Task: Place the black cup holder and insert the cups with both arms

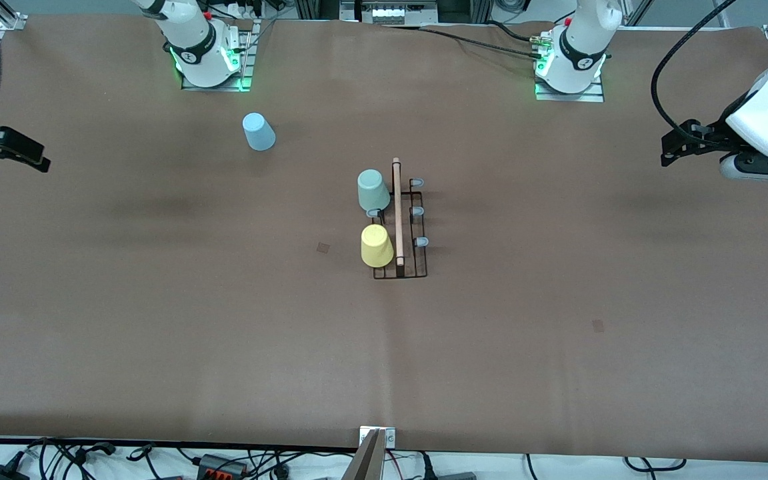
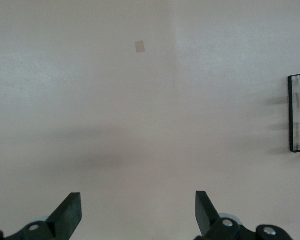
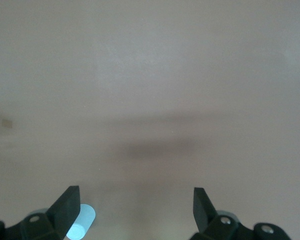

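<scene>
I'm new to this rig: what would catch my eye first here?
Mid-table stands the black cup holder, with a mint green cup and a yellow cup upside down on its prongs. A light blue cup sits alone toward the right arm's end. The left pincer and right pincer wait open over bare table.

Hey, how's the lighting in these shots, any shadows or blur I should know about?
Front view: even light, soft dark smudges of shadow on the table, green glow at both arm bases. Left wrist view: washed pale, a faint shadow band above the open left gripper, the black cup holder cut by the edge. Right wrist view: hazy, similar shadow, the open right gripper dark.
</scene>
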Robot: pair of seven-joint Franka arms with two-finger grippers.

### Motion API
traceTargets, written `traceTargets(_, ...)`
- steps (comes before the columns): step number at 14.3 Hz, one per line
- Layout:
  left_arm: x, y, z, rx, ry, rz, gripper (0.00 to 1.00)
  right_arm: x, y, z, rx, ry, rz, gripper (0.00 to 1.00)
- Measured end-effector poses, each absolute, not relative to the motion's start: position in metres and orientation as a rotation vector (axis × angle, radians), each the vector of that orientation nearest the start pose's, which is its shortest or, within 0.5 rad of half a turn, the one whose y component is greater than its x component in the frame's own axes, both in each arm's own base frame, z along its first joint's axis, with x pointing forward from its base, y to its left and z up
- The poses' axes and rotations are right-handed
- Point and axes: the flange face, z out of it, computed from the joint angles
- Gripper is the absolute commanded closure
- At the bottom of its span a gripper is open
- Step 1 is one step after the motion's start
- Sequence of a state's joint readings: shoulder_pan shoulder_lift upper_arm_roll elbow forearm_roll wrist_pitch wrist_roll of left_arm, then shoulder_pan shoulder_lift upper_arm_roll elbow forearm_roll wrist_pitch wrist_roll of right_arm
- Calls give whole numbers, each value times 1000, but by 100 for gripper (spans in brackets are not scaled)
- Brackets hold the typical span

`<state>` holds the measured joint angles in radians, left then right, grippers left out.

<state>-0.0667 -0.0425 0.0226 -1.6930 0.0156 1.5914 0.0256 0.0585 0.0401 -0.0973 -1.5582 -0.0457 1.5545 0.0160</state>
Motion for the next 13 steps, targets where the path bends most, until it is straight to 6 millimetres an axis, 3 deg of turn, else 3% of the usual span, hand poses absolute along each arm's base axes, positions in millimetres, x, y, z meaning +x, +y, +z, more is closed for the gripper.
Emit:
traceTargets(9, 539, -26, 593, -3122, 121, 95, 0, 565, -23, 606, -3160, 89, 69, 0)
traceTargets(13, 539, -26, 593, -3122, 122, 96, 0, 565, -39, 608, -3118, 143, 59, 0)
